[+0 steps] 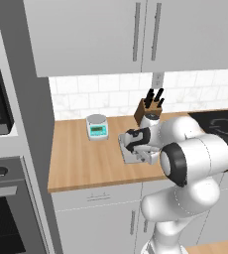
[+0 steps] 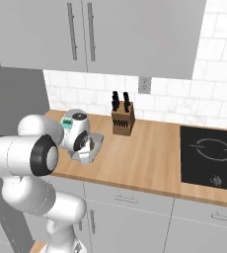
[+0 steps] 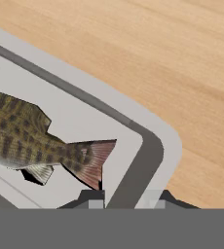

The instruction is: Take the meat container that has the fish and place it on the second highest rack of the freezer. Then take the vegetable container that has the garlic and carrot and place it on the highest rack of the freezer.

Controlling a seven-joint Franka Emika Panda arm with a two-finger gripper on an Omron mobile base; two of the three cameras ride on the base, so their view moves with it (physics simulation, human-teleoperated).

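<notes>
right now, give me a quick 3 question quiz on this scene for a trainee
1. True or false: the fish lies inside the grey tray.
2. Which stands nearest the wall tiles behind the tray: (a) the knife block, (b) the black cooktop, (c) a kettle?
3. Fill in: the gripper has one fingertip on each side of the tray's ____.

Key
1. True.
2. (a): the knife block stands at the back of the wooden counter, just behind the tray.
3. Rim: its wall runs between the two fingertips.
</notes>
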